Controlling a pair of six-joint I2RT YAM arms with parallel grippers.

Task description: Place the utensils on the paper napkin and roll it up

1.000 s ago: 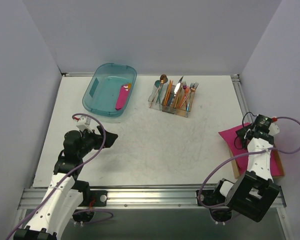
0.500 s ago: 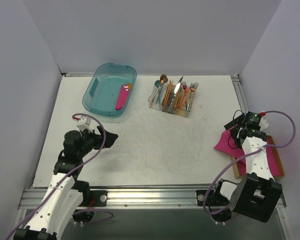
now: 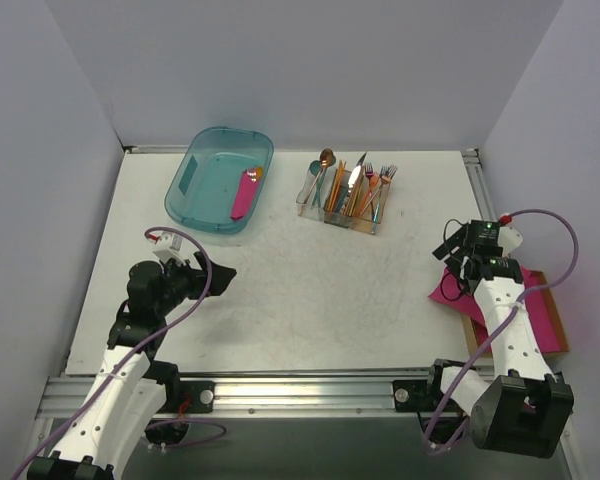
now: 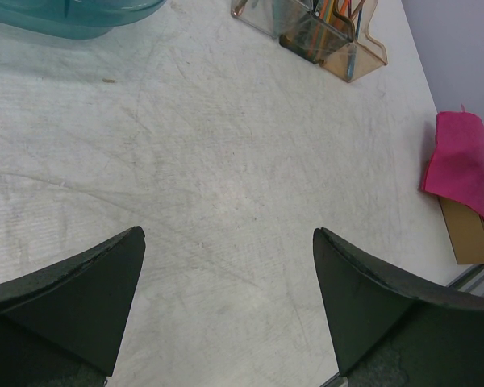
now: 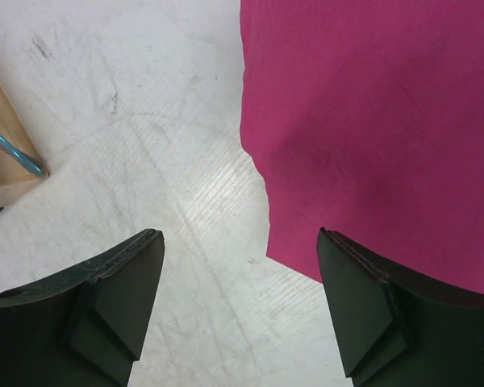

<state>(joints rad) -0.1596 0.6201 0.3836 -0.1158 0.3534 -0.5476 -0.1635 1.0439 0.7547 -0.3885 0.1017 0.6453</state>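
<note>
— Where are the copper-orange utensils point(image 3: 338, 190)?

— Standing in the clear cutlery caddy point(image 3: 345, 208) at the far side of the table point(image 3: 310, 290); teal and iridescent pieces point(image 3: 378, 195) share it.

— And the paper napkin point(image 3: 442, 290)?

— Nearer than the caddy and to its right; rumpled, not flat; its caddy-side part lies on the table, the rest runs back toward the stack of pink sheets point(image 3: 552, 322) in a brown tray point(image 4: 464, 235).

— The right gripper point(image 5: 239, 234)?

— Above the napkin's caddy-side edge; its fingers point(image 5: 363, 310) are spread apart, one over bare table, the other over pink paper; whether it touches the paper I cannot tell.

— The left gripper point(image 4: 228, 234)?

— Well apart from the caddy, nearer and to its left, above bare table; its fingers point(image 4: 81, 298) stand wide apart too, pointing toward the caddy.

— What else is near the caddy?

— A teal bin point(image 3: 185, 200) just to its left; a pink roll point(image 3: 243, 196) with a copper tip lies inside, against the wall nearest the caddy.
</note>
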